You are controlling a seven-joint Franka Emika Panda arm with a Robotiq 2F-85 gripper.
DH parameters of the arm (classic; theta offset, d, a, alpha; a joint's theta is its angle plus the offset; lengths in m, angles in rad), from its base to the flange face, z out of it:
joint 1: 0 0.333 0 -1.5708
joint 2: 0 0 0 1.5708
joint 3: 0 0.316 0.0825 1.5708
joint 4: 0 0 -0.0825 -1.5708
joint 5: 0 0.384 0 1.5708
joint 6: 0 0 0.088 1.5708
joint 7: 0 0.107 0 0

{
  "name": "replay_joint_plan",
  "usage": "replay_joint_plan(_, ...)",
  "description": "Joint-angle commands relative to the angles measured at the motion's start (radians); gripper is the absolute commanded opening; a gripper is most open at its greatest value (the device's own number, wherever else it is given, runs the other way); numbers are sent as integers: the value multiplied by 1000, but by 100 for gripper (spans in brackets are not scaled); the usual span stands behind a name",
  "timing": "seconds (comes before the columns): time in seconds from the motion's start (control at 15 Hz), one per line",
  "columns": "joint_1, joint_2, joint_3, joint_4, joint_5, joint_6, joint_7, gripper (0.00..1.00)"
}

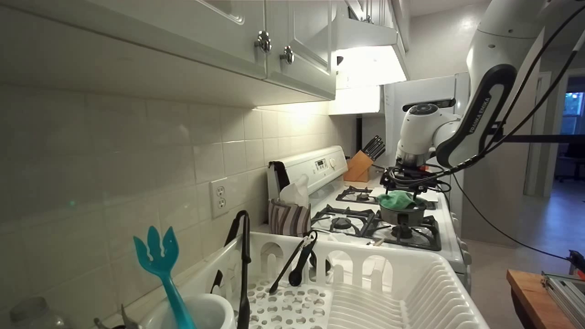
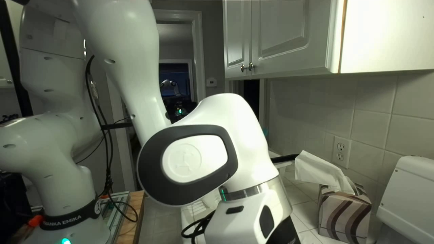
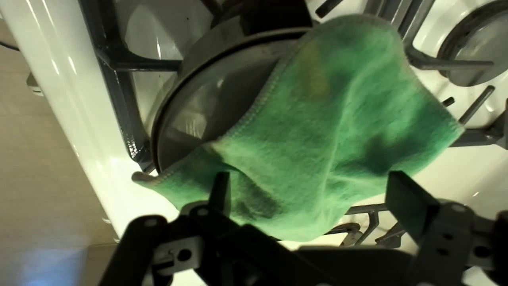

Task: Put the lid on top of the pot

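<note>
Teal fork (image 1: pixel 162 262): leaning in a white cup (image 1: pixel 212 310), toward the left in an exterior view
Wall socket (image 1: pixel 219 198): on the tiled wall, left of the tissue box
Tissue box (image 1: pixel 289 217): striped, a white tissue sticking up; shown in both exterior views
Stove (image 1: pixel 301 169): white, black grates over its burners
Knife block (image 1: pixel 358 167): wooden, holding black-handled knives, past the stove
Green cloth (image 3: pixel 321 131): draped across the pot, spreading past its rim; part of the pot's top shows bare at the left in the wrist view
Pot (image 1: pixel 390 215): dark grey, low, upright on a stove grate, under the cloth
Tool (image 3: pixel 309 180): just above the cloth, fingers spread wide; whether they touch it, I cannot tell
Arm (image 1: pixel 493 77): white, bent down toward the pot
Desk (image 1: pixel 525 285): wooden, a metal frame on it, lower right
</note>
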Motion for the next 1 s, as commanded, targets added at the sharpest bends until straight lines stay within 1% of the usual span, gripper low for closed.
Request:
replay_joint_plan(0.0, 16, -1, -7, 14, -12, -4, 34, 100)
replay_joint_plan(0.13, 20, -8, -6, 14, -14, -1, 33, 100)
replay_joint_plan(0.33, 11, -30, 8, -1, 3, 9, -12, 100)
replay_joint_plan(0.53, 6, -55, 14, -11, -7, 22, -51, 100)
replay_joint_plan(0.73, -18, -95, 44, -50, 31, 37, -187, 100)
replay_joint_plan(0.93, -28, -128, 63, -73, 52, 25, -300, 100)
